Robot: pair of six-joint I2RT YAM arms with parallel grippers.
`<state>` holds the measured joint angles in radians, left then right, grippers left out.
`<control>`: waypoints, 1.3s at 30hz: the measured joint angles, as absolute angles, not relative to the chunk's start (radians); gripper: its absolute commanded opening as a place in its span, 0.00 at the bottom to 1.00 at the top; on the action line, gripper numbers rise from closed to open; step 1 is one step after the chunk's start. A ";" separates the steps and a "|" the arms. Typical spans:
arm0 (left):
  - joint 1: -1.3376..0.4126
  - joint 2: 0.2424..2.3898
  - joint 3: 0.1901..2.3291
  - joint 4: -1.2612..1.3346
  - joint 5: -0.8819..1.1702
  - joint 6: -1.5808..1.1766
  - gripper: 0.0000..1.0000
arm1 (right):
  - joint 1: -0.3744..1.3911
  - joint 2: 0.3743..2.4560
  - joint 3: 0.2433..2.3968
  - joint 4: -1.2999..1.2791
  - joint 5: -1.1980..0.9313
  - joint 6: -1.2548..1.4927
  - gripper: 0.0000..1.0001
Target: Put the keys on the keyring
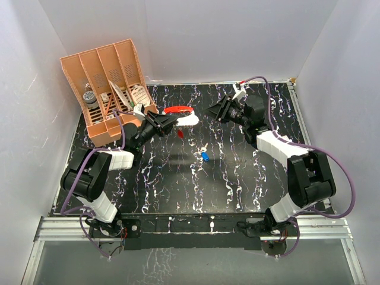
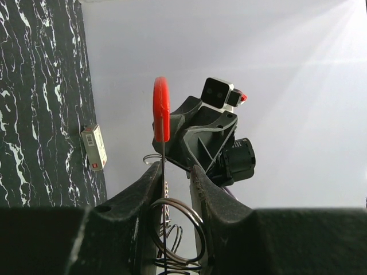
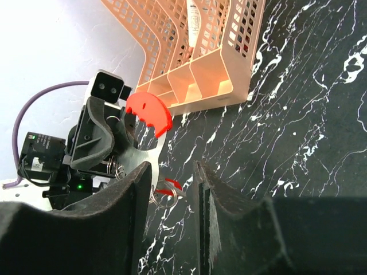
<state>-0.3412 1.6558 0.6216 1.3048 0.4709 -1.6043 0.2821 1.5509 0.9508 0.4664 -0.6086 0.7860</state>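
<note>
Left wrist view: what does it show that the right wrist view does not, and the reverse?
Only the left wrist view: the right hand from the front, and a small box at the table's edge. Only the right wrist view: the orange rack and the left hand seen from outside. Both: the keyring, clamped in the left hand, and the black marbled table.

Bright, even light fills the views, and in the left wrist view glare rays fan from 1 o'clock across the white wall (image 2: 287, 86). The dark fingers (image 2: 123, 226) at 6 o'clock are blurred. The top view is sharp, with faint shadows on the black marbled table (image 1: 249, 172).
</note>
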 measured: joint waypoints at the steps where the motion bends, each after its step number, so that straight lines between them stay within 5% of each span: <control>1: -0.340 1.656 0.622 1.305 0.473 -1.603 0.00 | 0.283 1.552 0.951 0.458 -0.610 0.785 0.38; 24: -0.337 1.702 0.661 1.314 0.541 -1.589 0.00 | 0.323 1.678 0.984 0.576 -0.765 0.927 0.38; 35: -0.336 1.727 0.676 1.333 0.545 -1.595 0.00 | 0.330 1.724 0.984 0.702 -0.793 1.032 0.25; 39: -0.336 1.727 0.678 1.333 0.551 -1.596 0.00 | 0.339 1.739 0.986 0.734 -0.799 1.058 0.12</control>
